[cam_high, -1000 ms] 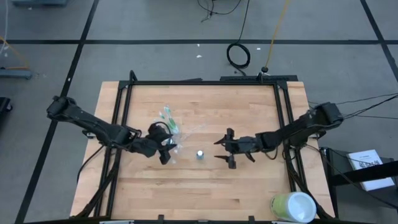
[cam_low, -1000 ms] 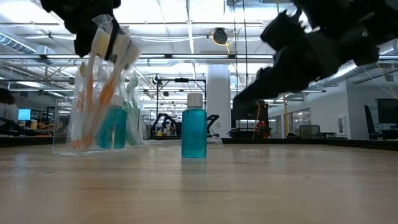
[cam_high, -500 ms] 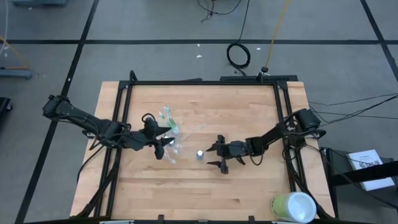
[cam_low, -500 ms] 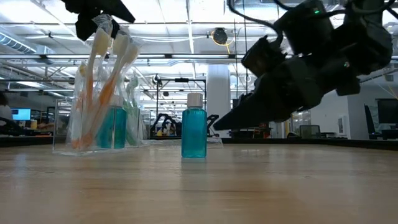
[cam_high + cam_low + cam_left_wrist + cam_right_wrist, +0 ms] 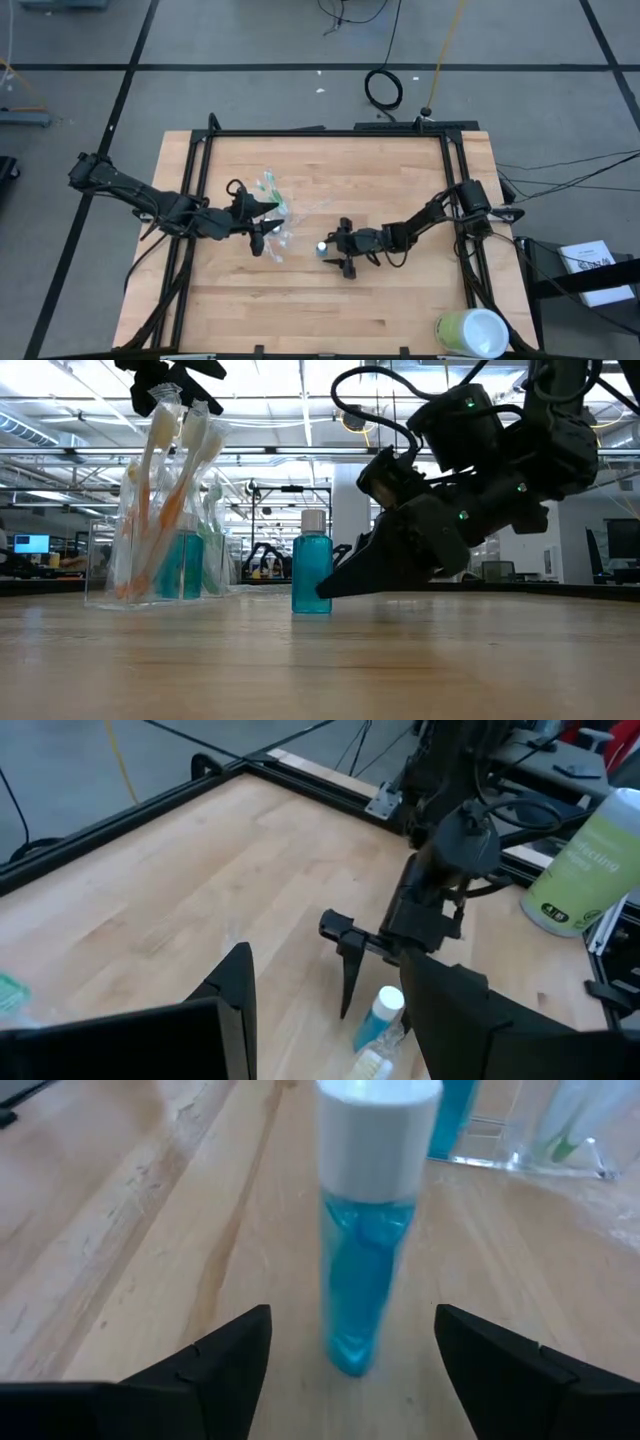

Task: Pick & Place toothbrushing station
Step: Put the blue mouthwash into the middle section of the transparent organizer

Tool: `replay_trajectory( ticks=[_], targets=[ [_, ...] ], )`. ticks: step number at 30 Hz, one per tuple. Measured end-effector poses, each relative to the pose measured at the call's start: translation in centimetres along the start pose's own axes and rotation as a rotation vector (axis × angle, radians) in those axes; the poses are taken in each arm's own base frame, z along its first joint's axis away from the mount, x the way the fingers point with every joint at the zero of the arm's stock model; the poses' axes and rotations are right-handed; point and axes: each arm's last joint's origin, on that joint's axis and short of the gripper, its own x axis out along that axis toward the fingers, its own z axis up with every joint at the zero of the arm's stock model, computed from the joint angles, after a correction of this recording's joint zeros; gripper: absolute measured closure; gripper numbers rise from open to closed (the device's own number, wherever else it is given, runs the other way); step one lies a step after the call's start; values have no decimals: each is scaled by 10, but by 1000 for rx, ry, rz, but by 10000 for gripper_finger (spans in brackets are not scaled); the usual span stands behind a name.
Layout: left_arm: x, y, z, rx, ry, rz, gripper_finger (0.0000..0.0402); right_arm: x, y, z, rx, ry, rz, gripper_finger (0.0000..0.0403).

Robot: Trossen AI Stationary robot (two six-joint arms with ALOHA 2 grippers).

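Butcher-block table [image 5: 400, 180] fills only the lower middle of the overhead view, with an open workshop hall behind it at table height. Near its middle stands a small blue white-capped tube [image 5: 321, 247], upright, cap up, alone on the wood; it also shows in the low view [image 5: 312, 572] and close up before the right wrist camera [image 5: 368, 1230]. Just beside it, toward the left arm, sits the clear plastic cup [image 5: 165, 530] holding thin toothbrushes [image 5: 185, 460] and at least one more blue tube.

Lying low and nearly level with the table, the right gripper [image 5: 338, 255] reaches toward the lone tube from the right arm's side; the tube stands straight ahead of it, long axis vertical, crosswise to the approach. Its fingers [image 5: 235, 1365] are spread wide, one to each side of the tube, not yet touching and holding nothing. This arm is clearly the nearer, and I judge the coming step to be a short advance, then a squeeze on the blue body.

Over the cup's brush heads hangs the left gripper [image 5: 262, 230], part-open and empty in its own wrist view.
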Motion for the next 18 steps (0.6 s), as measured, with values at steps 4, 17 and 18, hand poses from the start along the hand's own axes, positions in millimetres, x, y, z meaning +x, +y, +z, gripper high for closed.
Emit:
replay_trajectory(
  ticks=[4, 17, 18],
  targets=[
    [0, 0, 0, -11, -6, 2, 233, 1, 0, 1, -21, -4, 2, 155],
    [0, -1, 2, -19, -19, -4, 233, 1, 1, 3, -41, -26, 3, 271],
    [0, -1, 2, -19, -18, -4, 234, 1, 1, 4, -45, -27, 3, 276]
  ],
)
